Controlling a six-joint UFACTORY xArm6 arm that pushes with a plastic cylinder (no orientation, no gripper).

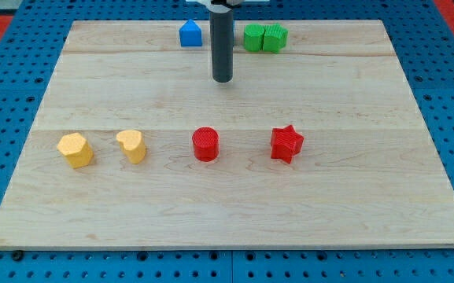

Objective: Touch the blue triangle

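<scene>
The blue triangle-topped block [190,34] sits near the top edge of the wooden board, left of centre. My tip [223,79] is the lower end of a dark rod that comes down from the view's top. It stands below and to the right of the blue block, apart from it, not touching any block.
Two green blocks [264,38] sit side by side at the top, right of the rod. In a row across the middle lie a yellow hexagon [75,149], a yellow heart [132,145], a red cylinder [205,145] and a red star [286,143]. The board [234,196] lies on a blue pegboard.
</scene>
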